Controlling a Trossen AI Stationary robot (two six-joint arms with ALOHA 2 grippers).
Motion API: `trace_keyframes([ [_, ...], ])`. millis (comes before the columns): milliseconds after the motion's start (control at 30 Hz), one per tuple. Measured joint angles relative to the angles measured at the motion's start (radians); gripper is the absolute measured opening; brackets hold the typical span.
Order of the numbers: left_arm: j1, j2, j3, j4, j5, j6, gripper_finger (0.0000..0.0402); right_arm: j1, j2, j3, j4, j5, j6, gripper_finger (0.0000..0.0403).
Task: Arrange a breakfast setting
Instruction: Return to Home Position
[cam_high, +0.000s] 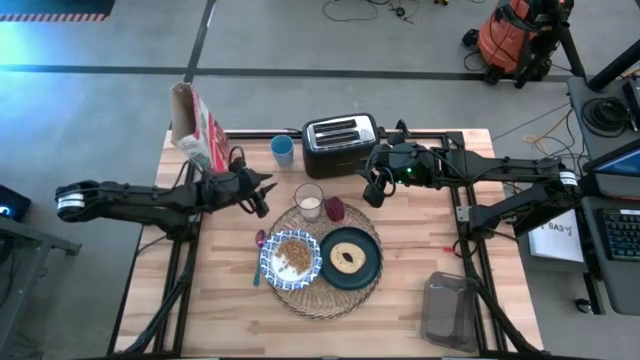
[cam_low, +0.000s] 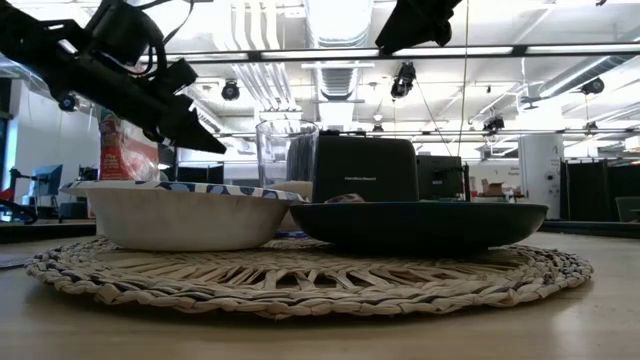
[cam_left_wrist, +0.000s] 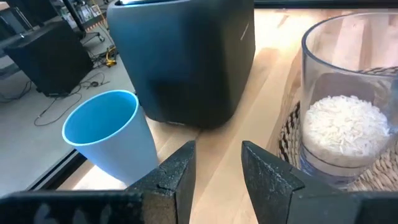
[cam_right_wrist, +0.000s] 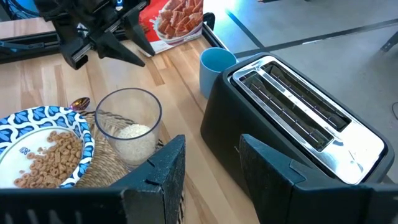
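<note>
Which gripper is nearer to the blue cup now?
Left. The left gripper is close to the blue cup, just nearer the placemat; the right gripper is farther, by the toaster's opposite end.

No word can be read with certainty. The toaster (cam_low: 365, 160) has a short line of small pale lettering across the middle of its dark front, too fine to make out. The cereal box (cam_right_wrist: 180, 15) has printing on its red and white face, but no letters come clear. A white sheet (cam_high: 557, 238) lying off the right side of the desk (cam_high: 420, 290) bears a few dark characters, also unreadable.
</note>
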Motion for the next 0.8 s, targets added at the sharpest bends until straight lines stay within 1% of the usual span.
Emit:
trace_keyframes([
  [367,-0.001,0.008,0.003,-0.003,-0.001,0.001,0.0112,0.000,0.000,0.000,0.000,0.000,0.000,0.0141],
  [433,0.000,-0.026,-0.004,-0.028,0.005,0.001,0.0112,0.000,0.000,0.000,0.000,0.000,0.000,0.0141],
  [500,0.000,-0.054,-0.011,-0.020,0.006,0.002,0.0112,0.000,0.000,0.000,0.001,0.000,0.000,0.0141],
  [600,0.000,-0.118,-0.043,-0.034,0.006,0.005,0.0112,0.000,0.000,0.000,0.001,0.000,0.000,0.0141],
  [700,0.000,-0.200,-0.086,-0.027,0.009,0.006,0.0112,0.000,0.000,0.000,0.001,0.000,0.000,0.0141],
  [800,0.000,-0.287,-0.140,-0.027,0.033,0.005,0.0112,0.000,0.000,0.000,0.000,0.000,0.000,0.0141],
])
